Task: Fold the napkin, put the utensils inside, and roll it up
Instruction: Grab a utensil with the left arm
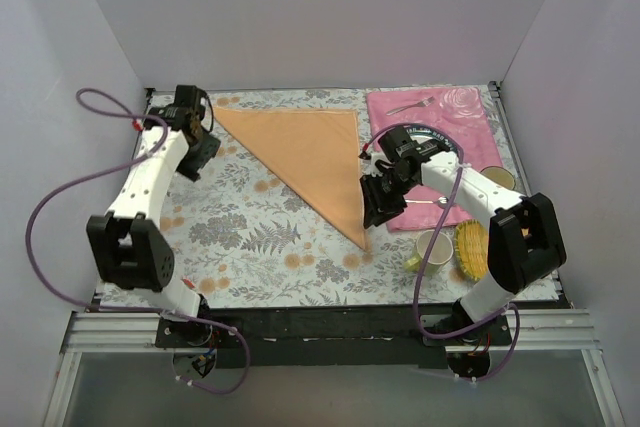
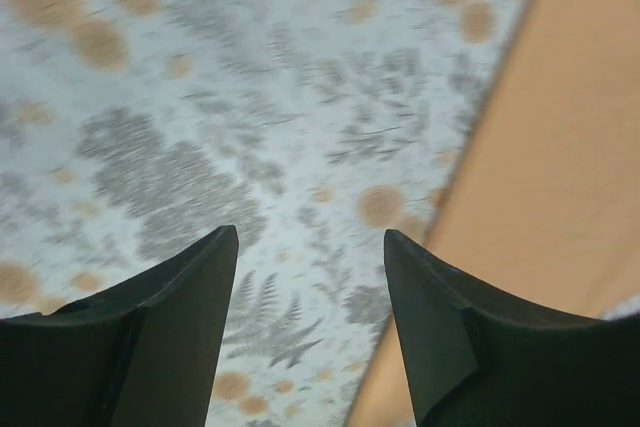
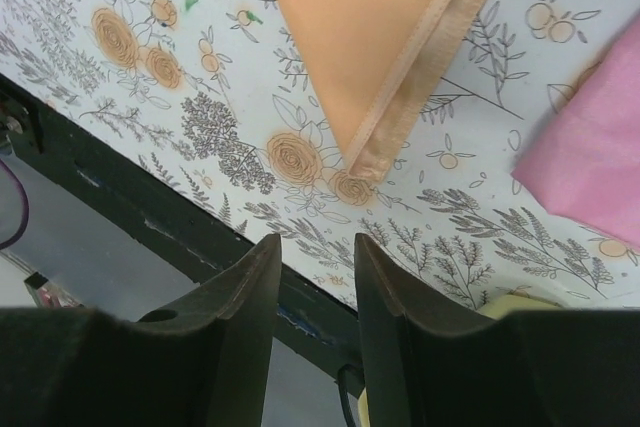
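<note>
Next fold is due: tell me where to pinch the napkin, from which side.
Pinch the napkin at its near pointed corner, from above with the right gripper hovering close by. Both hemmed layers meet there lying flat, so one pinch catches both.

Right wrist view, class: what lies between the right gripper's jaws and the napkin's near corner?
Only bare floral tablecloth separates the right gripper from the napkin, as the right wrist view shows.

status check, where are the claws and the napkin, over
Left claw open, empty, beside napkin. Right claw open, empty, by its near tip. Napkin flat, folded triangle. Fork on the pink placemat, nothing on the napkin.
</note>
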Robot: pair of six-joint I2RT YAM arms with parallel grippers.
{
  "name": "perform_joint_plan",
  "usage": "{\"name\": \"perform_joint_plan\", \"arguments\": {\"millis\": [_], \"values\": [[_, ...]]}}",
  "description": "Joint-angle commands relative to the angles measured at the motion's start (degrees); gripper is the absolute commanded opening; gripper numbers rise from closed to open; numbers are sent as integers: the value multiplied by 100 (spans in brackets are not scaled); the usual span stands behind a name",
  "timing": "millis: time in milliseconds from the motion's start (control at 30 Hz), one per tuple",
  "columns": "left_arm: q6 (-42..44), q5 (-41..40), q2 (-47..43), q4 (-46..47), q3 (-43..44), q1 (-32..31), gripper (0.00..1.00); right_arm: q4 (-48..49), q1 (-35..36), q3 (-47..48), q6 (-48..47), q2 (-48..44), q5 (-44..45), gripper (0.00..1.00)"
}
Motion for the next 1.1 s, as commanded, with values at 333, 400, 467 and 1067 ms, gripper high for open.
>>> {"name": "perform_joint_plan", "arguments": {"millis": [333,400,467,1067], "values": [[-1524,91,-3042,-1619,-3846,2196,64,-102,766,-48,-149,-502,-465,45],[-1639,251,-3157,-1619,-4049,2548,69,-49,766,-65,-140,-580,-500,45],[-1762,94,-3210,-1610,-4190,2795,78,-14,766,-127,-158,-642,-483,45],[-2227,-233,-3842,587,-5938,3692,85,-22,766,-329,-290,-976,-210,47]]}}
